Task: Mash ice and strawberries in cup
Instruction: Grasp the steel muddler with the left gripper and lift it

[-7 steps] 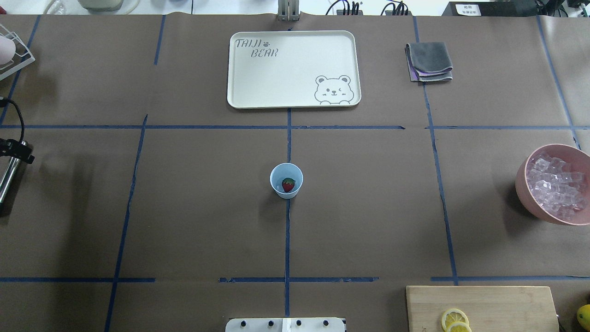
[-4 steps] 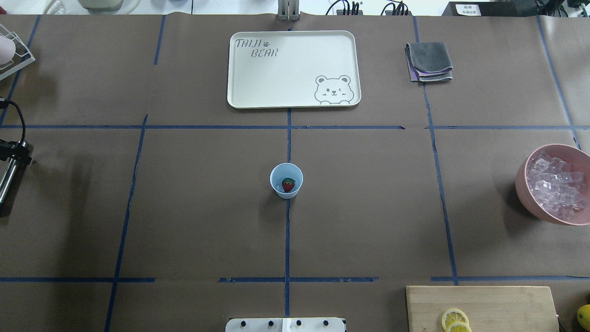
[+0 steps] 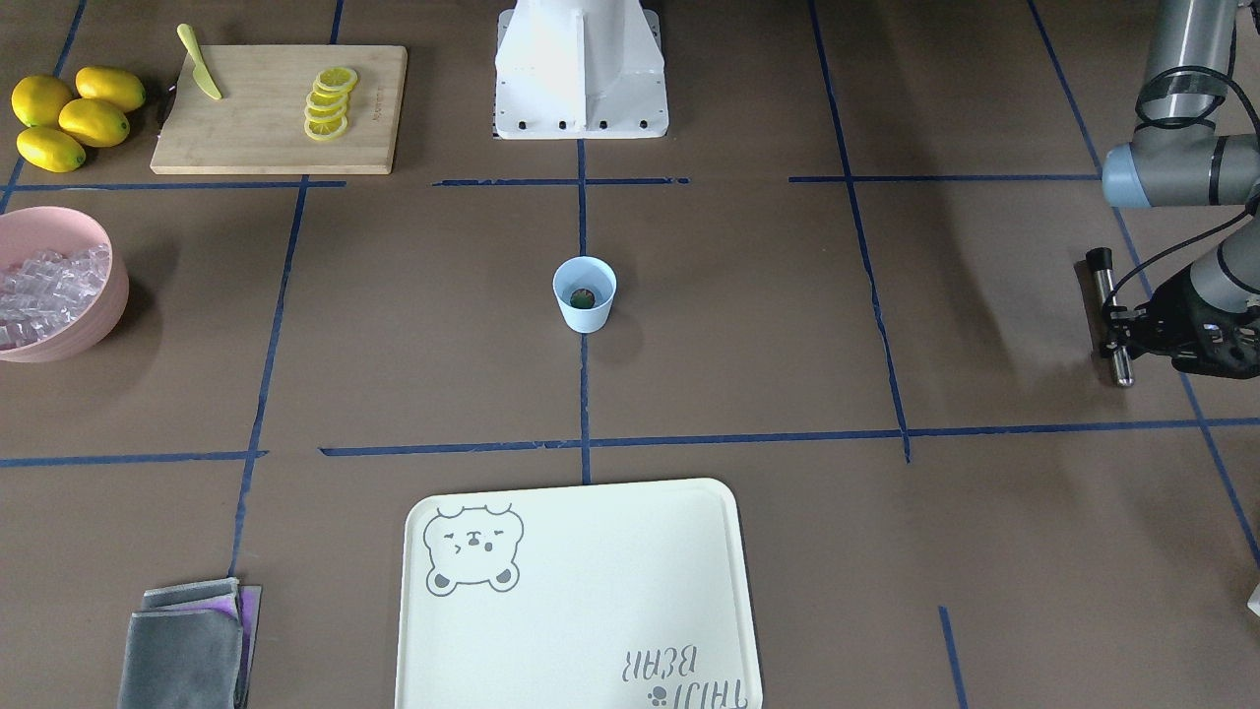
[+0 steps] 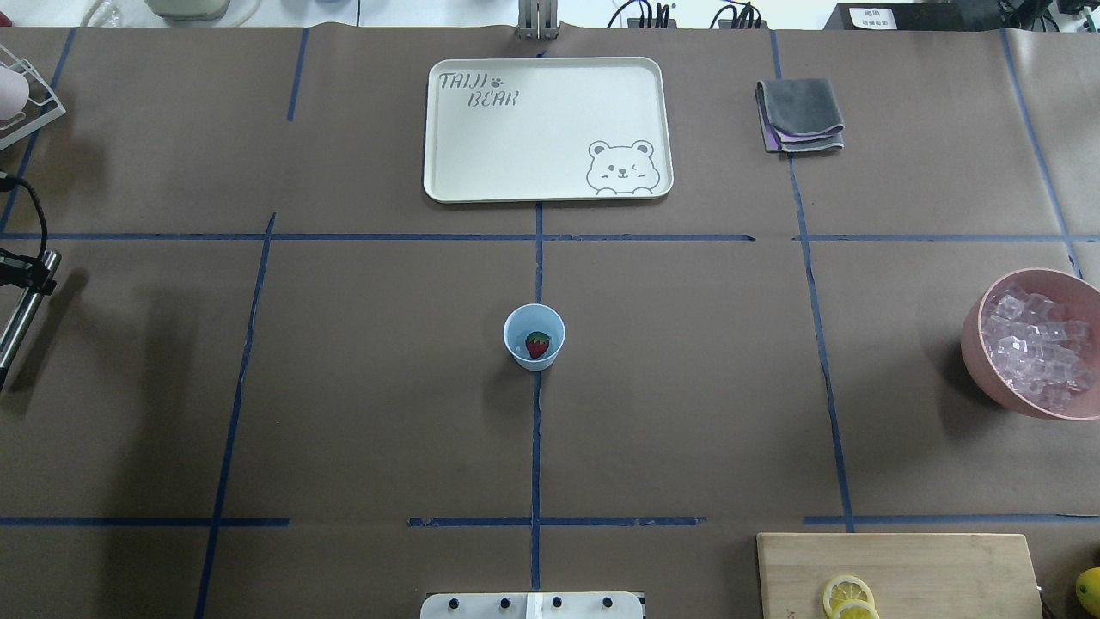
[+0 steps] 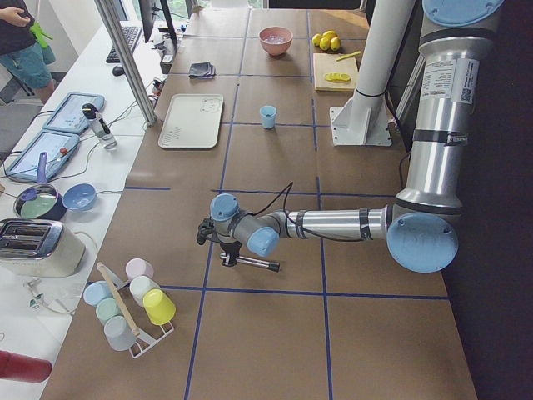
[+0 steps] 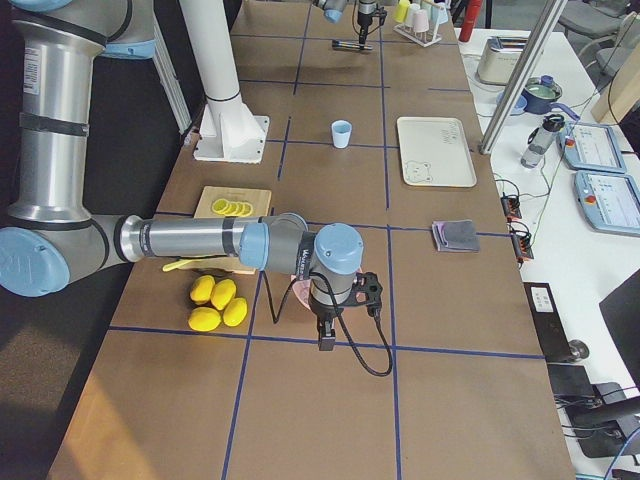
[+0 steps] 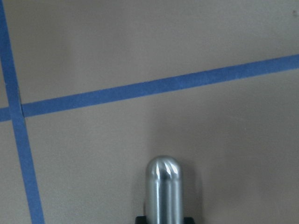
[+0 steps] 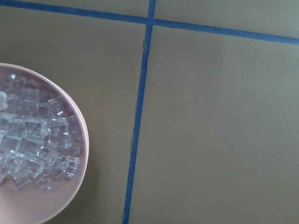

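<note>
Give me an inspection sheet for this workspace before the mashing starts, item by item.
Surface: brown paper table, blue tape grid.
Job's things: strawberry inside cup; ice in pink bowl.
Clutter: tray, grey cloth, cutting board with lemon slices, knife, lemons.
Grippers: left gripper holds metal rod; right gripper near pink bowl, jaws unreadable.
Cables: left wrist cable, right wrist cable, both black.
Surroundings: cup rack, toaster.
</note>
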Robot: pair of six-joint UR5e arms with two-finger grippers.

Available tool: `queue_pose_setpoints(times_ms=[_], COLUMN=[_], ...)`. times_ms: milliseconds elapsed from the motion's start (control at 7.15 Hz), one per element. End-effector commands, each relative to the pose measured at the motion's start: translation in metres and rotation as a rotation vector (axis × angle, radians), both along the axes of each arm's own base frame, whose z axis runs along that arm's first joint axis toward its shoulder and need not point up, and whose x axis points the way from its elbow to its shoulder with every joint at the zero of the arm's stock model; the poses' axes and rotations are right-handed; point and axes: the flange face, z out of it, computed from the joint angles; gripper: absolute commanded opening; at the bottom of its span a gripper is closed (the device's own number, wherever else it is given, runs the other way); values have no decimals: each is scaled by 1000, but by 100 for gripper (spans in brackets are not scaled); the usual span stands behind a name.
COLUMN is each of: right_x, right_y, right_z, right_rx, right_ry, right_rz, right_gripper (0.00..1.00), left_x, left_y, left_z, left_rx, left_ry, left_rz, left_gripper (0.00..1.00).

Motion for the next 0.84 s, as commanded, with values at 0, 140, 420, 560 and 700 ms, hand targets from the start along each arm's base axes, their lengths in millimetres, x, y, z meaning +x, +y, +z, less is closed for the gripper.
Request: queue_pose_setpoints(times_ms=[0, 140, 420, 560, 700], right_x=[0, 0, 0, 0, 0], right_y=[0, 0, 0, 0, 0], right_z=[-1, 1, 2, 2, 2], right_rx=[1, -2, -4, -5, -5], right_ry=[0, 0, 0, 0, 0], right_rz=[-1, -1, 0, 0, 0], right_gripper=[100, 99, 100, 100, 100], left_x=[-21, -11, 5, 2, 27], left_y=[-6, -17, -43, -35, -23], left_z=[-99, -152, -247, -256, -256], left_rx=[199, 383, 539, 668, 789], left_ry=[87, 171, 341, 410, 491], left_rz=[-38, -33, -103, -97, -42], left_gripper=[1, 6, 0, 0, 0])
